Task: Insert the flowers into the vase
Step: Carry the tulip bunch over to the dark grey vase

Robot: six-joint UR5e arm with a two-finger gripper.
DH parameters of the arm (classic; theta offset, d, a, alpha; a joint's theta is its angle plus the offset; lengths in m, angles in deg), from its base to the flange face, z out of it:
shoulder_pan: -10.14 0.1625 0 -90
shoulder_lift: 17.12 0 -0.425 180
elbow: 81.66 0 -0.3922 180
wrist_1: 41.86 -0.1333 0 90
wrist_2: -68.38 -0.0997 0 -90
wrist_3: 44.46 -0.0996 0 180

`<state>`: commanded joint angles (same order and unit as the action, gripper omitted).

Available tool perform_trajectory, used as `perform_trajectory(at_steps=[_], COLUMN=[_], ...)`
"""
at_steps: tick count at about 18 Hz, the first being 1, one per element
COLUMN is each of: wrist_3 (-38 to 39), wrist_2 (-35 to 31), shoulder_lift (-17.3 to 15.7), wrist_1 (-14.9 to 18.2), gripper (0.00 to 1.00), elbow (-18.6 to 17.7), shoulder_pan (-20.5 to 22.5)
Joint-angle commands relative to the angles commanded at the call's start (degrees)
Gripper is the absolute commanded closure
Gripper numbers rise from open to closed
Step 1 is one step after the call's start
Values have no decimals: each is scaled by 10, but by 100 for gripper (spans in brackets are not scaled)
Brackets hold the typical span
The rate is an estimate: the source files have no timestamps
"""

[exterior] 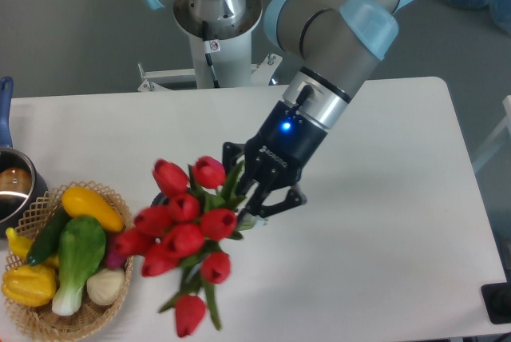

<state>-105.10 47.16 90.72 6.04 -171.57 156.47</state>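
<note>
My gripper (254, 188) is shut on the green stems of the flowers (185, 236), a bunch of red tulips held above the table left of centre. The buds hang low and to the left of the fingers, reaching over the edge of the wicker basket. The vase (160, 199) is almost fully hidden behind the bunch; only a sliver of its dark rim shows between the upper buds.
A wicker basket (41, 320) of yellow, green and purple vegetables stands at the front left. A shiny metal pot (13, 186) with a blue handle sits at the left edge. The arm's base (215, 22) rises behind the table.
</note>
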Motion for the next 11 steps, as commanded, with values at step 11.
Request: perform_trajectory(at_steps=[11], wrist_3=[-32], wrist_2=[117], shoulder_lift=[-28], wrist_1=[-2], gripper=[92], elbow=[-87], shoulder_pan=[-4])
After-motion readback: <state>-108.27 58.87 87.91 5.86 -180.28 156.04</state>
